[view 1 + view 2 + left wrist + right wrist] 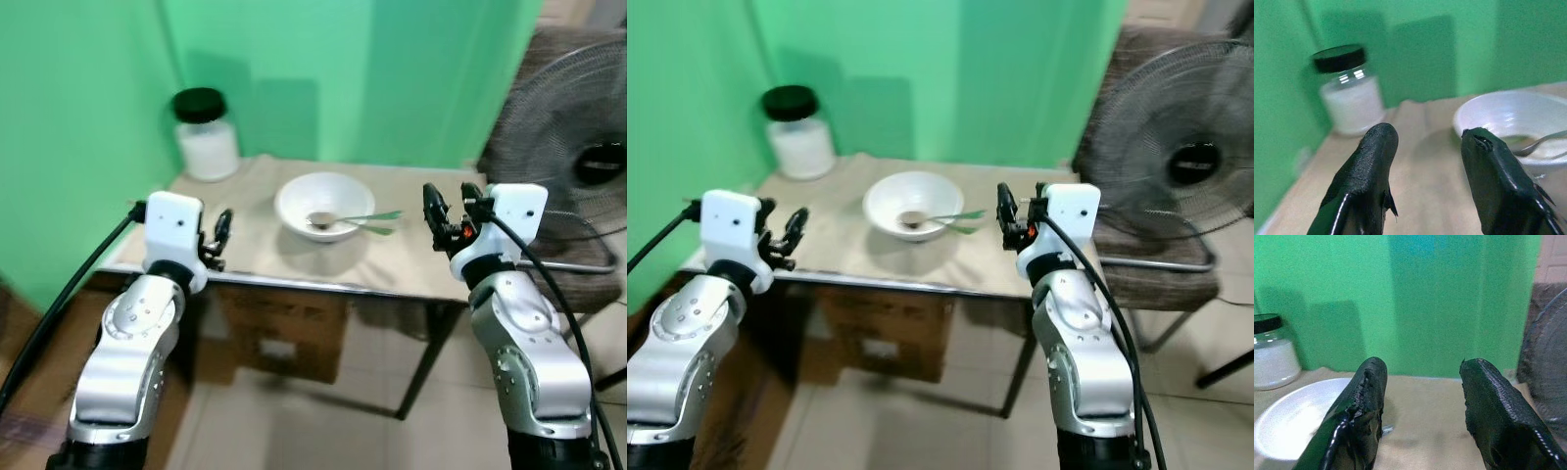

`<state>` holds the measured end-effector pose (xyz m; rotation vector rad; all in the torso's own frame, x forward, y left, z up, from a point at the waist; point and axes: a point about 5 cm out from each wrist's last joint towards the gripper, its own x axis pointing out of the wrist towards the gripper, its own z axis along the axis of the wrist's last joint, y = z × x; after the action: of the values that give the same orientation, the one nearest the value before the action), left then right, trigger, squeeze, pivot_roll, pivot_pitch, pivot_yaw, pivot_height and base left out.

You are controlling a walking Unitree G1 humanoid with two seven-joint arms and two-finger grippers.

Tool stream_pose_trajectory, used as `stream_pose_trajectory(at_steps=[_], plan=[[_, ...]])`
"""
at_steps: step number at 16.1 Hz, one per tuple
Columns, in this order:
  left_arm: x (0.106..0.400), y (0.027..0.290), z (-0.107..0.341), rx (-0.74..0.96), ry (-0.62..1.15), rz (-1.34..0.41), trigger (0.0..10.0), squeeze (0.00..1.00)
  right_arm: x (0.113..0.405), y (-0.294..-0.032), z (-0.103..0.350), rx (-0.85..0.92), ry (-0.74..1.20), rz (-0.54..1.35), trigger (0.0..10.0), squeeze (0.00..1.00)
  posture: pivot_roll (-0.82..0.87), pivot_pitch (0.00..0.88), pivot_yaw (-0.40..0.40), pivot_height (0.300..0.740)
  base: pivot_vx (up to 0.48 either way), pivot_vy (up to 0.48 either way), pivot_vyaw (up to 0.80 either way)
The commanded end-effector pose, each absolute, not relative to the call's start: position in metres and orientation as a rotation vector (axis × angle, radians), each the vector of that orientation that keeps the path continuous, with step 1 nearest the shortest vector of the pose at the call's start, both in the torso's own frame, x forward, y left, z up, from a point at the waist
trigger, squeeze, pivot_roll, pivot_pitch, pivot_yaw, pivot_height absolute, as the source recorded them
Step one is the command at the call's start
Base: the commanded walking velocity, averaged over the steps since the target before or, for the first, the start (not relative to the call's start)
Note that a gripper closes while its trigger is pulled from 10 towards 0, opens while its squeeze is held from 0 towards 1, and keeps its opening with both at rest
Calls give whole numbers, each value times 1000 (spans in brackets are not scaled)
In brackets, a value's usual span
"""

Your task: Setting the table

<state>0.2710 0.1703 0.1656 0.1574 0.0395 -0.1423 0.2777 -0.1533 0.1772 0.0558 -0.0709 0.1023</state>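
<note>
Bowl [324, 205] sits mid-table [411, 264] with a spoon [355, 220] resting in it; jar [207, 135] stands at the far left corner. Setting looks near done or between steps; next move likely calls for a reach inward. Left gripper [219, 238] and right gripper [443, 212] hover at the table's edges, both spread wide, holding nothing.

Glossy white bowl [325, 205], shiny metal spoon [338, 221], glass jar [207, 135], matt table [257, 240]

Right gripper [1422, 396]: fingers apart, empty, above table [1425, 431]
Bowl [1298, 423]: white
Jar [1271, 352]: black-lidded
Fan [1547, 377]: beside table
</note>
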Motion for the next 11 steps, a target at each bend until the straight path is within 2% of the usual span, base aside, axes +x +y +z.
stream_pose_trajectory(at_steps=[1,7,9,11], plan=[[271,170,165,164,45,-130,10000,0,282,-156,178,55,-75,97,10000,0,110,0,14,740,349,0,0],[270,169,172,184,29,-167,10000,0,283,-152,184,69,-88,138,10000,0,116,0,14,740,347,0,0],[271,178,166,193,49,-125,10000,0,282,-145,179,61,-67,171,10000,0,110,0,19,740,343,0,0],[271,172,171,194,39,-165,10000,0,278,-144,177,104,-55,176,10000,0,120,0,26,740,324,0,0]])
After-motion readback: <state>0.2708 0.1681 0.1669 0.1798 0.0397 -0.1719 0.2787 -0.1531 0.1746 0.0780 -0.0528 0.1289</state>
